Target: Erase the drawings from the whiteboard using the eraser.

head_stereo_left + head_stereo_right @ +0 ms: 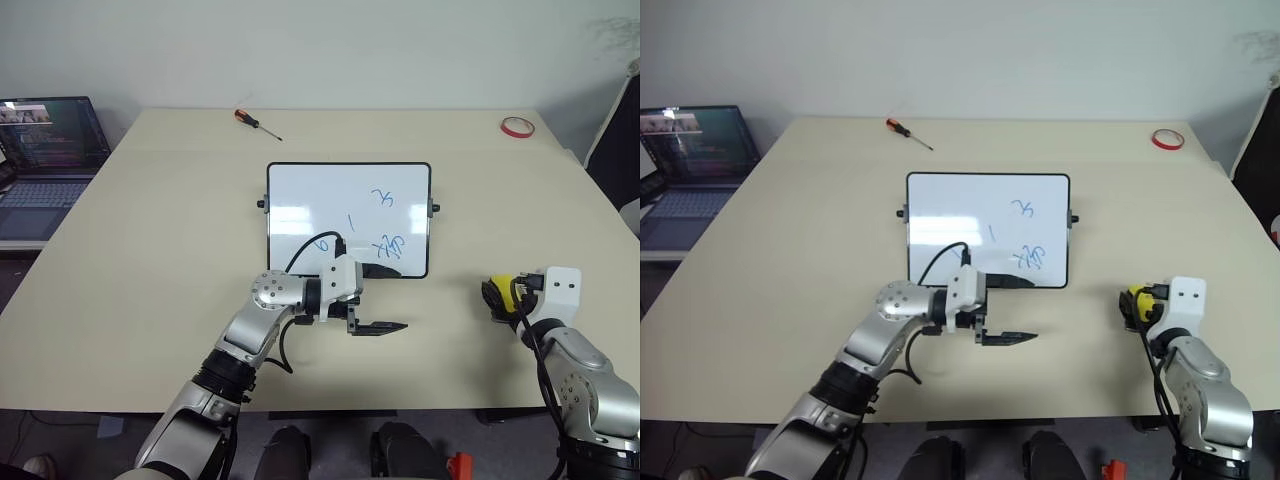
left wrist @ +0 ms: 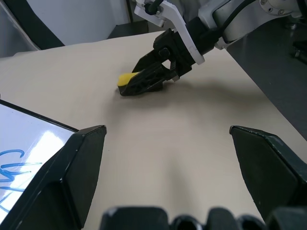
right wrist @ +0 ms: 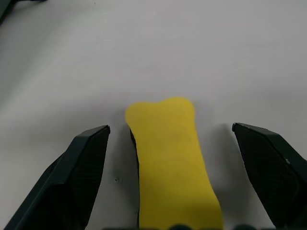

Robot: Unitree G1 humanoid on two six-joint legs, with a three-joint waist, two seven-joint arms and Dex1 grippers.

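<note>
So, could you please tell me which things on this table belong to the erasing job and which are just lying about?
Part of the job:
- whiteboard
- drawings
- eraser, lying between the fingers of the open right gripper

Just lying about:
- screwdriver
- red tape ring
- laptop, beside the table

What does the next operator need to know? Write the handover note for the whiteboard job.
Right claw: open, astride the eraser, which lies on the table right of the whiteboard; not gripped.
Left claw: open, empty, just in front of the board's near edge.
Done: nothing erased; the drawings are all there.
Left: close on the eraser, wipe the board.
</note>
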